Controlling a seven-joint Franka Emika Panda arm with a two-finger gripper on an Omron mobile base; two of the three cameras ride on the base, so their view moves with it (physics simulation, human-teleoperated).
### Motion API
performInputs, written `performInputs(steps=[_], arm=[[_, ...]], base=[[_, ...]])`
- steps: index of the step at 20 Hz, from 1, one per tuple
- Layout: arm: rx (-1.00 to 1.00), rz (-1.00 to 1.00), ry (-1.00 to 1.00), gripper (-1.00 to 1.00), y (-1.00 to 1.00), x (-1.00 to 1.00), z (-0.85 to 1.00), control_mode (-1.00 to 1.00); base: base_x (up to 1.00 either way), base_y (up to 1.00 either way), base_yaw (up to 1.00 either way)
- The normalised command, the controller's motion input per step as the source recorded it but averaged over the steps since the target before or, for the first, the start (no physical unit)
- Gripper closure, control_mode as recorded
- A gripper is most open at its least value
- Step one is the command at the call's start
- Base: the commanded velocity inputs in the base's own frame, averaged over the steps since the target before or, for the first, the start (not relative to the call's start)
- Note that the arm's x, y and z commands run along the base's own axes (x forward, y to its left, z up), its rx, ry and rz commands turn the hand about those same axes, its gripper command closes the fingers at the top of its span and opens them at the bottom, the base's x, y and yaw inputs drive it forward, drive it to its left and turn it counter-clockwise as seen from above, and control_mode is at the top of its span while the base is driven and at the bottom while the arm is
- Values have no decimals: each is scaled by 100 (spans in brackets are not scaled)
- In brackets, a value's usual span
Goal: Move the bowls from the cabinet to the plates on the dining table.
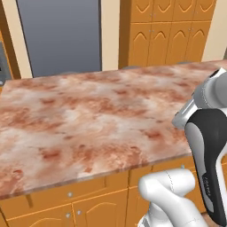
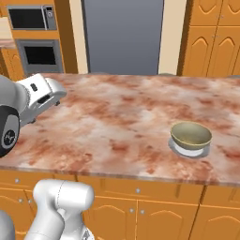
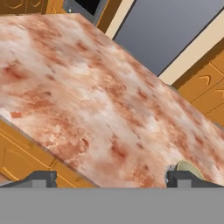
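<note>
Near the front edge of the dining table [image 2: 117, 117], toward its right end, one bowl [image 2: 191, 135] sits on a grey-rimmed plate [image 2: 187, 151]. Seen from the hand, the gripper [image 3: 111, 179] is spread wide and empty, poised over the table's front edge, with the bowl's rim peeking just beside its right fingertip [image 3: 181, 178]. From the right base, bowl and plate show whole; from the left base, bare marbled stone and the arm [image 1: 208, 133].

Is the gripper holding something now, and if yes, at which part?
Nothing is held. The gripper is open with bare fingers, and a bowl sits on a plate on the table.
</note>
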Motion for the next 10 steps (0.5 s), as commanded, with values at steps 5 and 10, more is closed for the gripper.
performInputs(steps=[5, 10], arm=[[0, 0, 0, -100, 0, 0, 0, 100], [0, 0, 0, -100, 0, 0, 0, 100]], base=[[-25, 67, 0], [-25, 69, 0]])
